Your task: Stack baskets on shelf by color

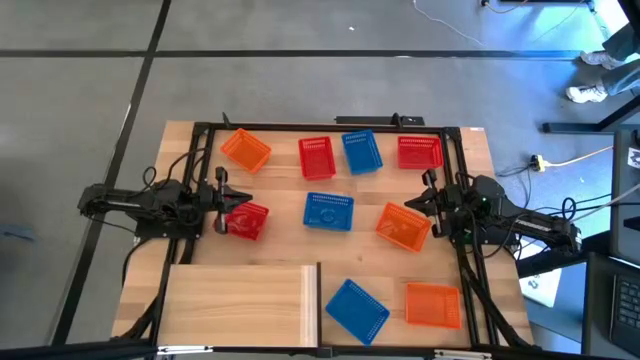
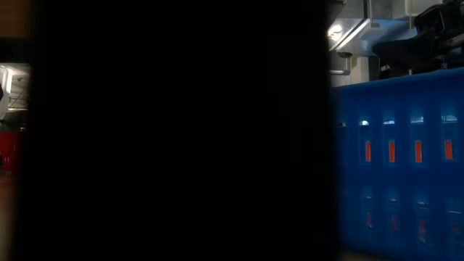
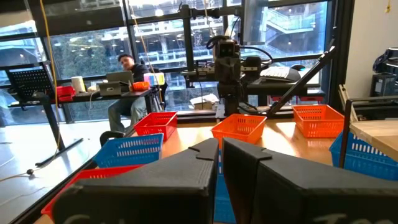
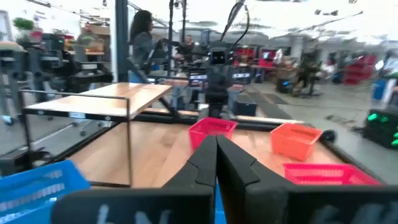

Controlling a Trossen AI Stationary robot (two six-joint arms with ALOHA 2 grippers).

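Both arms parked at the sides, baskets scattered, shelf bare.

I see the surface (image 1: 190, 140) carrying the pale shelf (image 1: 235, 305) at its near edge, with nine baskets (image 1: 328, 212) in red, blue and orange spread loose beyond and beside it. My left gripper (image 1: 222, 201) sits clenched beside a red basket (image 1: 247, 220); my right gripper (image 1: 427, 198) is clenched next to an orange basket (image 1: 403, 226).

Two dark, near-black jointed arms of matte metal and plastic, built from slim tubular links and chunkier joint housings. Black cables looped along both. Left tool (image 1: 222, 200) and right tool (image 1: 428, 203) each ending in two broad, angular black fingers (image 3: 186, 171) with flat bevelled faces.
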